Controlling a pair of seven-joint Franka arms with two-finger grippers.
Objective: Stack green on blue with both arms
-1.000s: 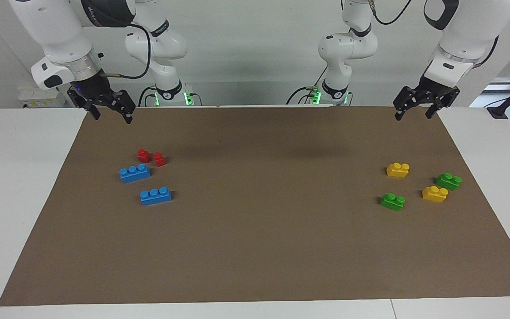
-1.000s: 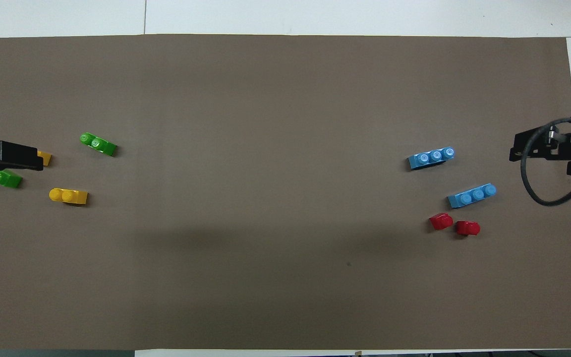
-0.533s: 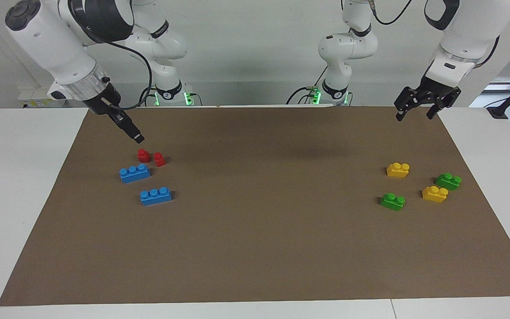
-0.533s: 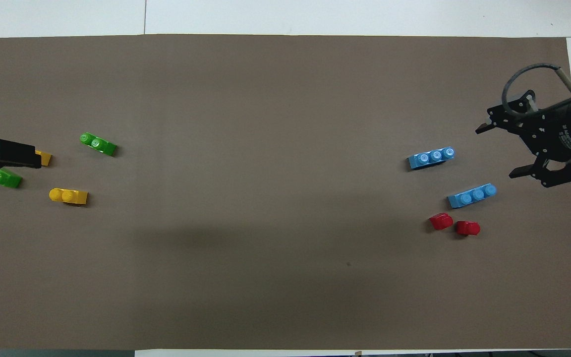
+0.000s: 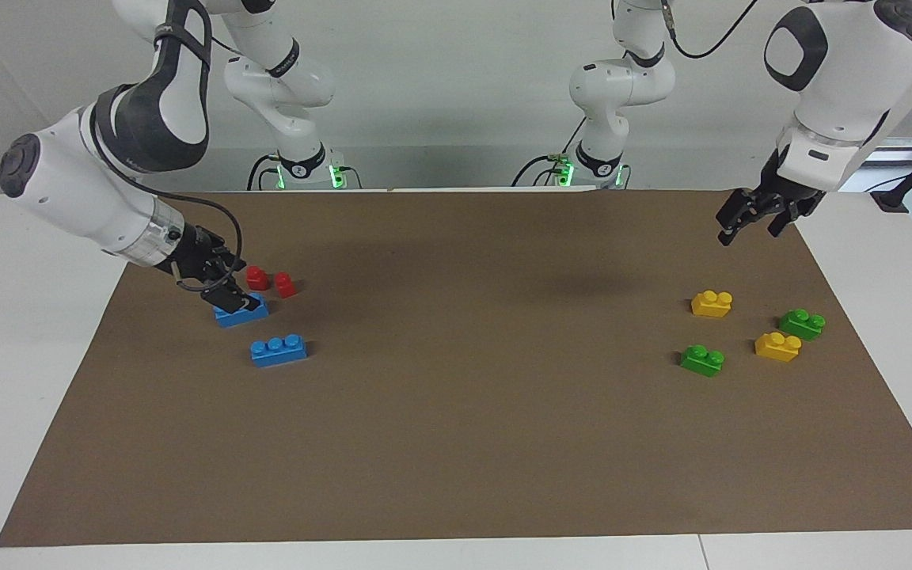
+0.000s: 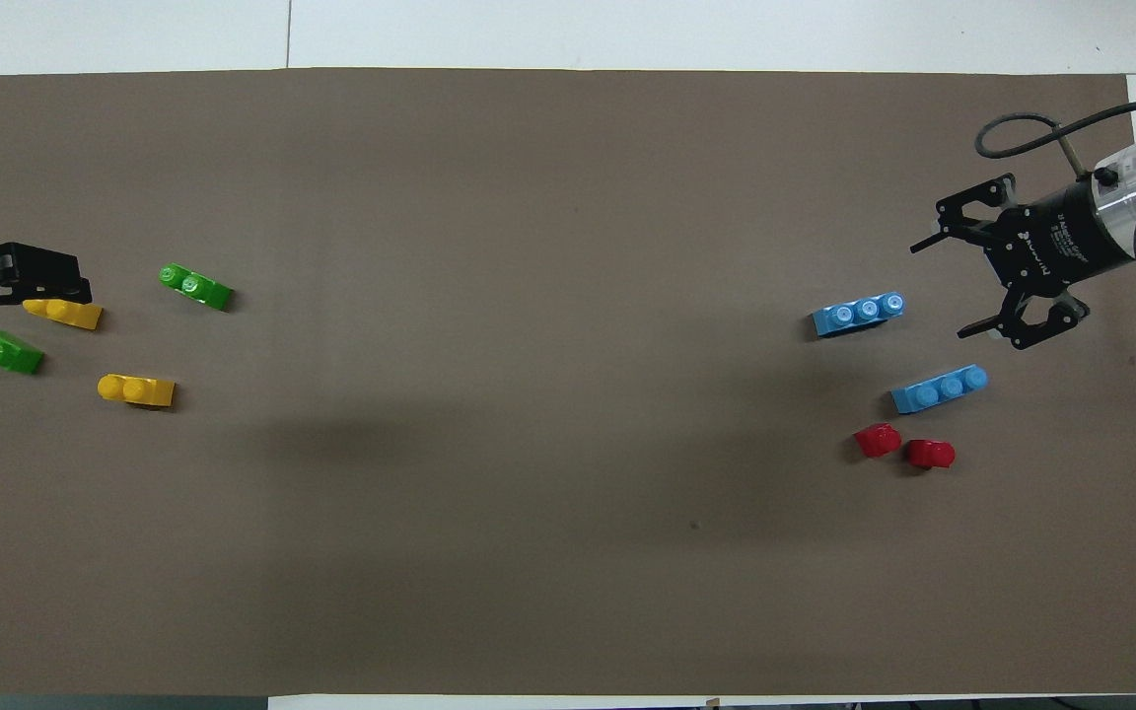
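Two blue three-stud bricks lie toward the right arm's end, one (image 5: pixel 248 312) (image 6: pixel 940 388) nearer to the robots than the other (image 5: pixel 279 350) (image 6: pixel 859 314). Two green two-stud bricks lie toward the left arm's end, one (image 5: pixel 702 360) (image 6: pixel 195 287) farther from the robots than the other (image 5: pixel 802 324) (image 6: pixel 1 351). My right gripper (image 5: pixel 232 296) (image 6: pixel 938 291) is open and empty, up in the air by the blue bricks. My left gripper (image 5: pixel 749 232) (image 6: pixel 45 286) is open and empty, up in the air above the mat's corner by the yellow and green bricks.
Two small red bricks (image 5: pixel 257 278) (image 5: pixel 286 284) stand just nearer to the robots than the blue ones. Two yellow two-stud bricks (image 5: pixel 712 303) (image 5: pixel 777 346) lie among the green ones. All rest on a brown mat (image 5: pixel 456 412).
My right gripper has swung down toward the blue bricks. My left gripper has come a little lower and farther out over the mat. No brick has moved.
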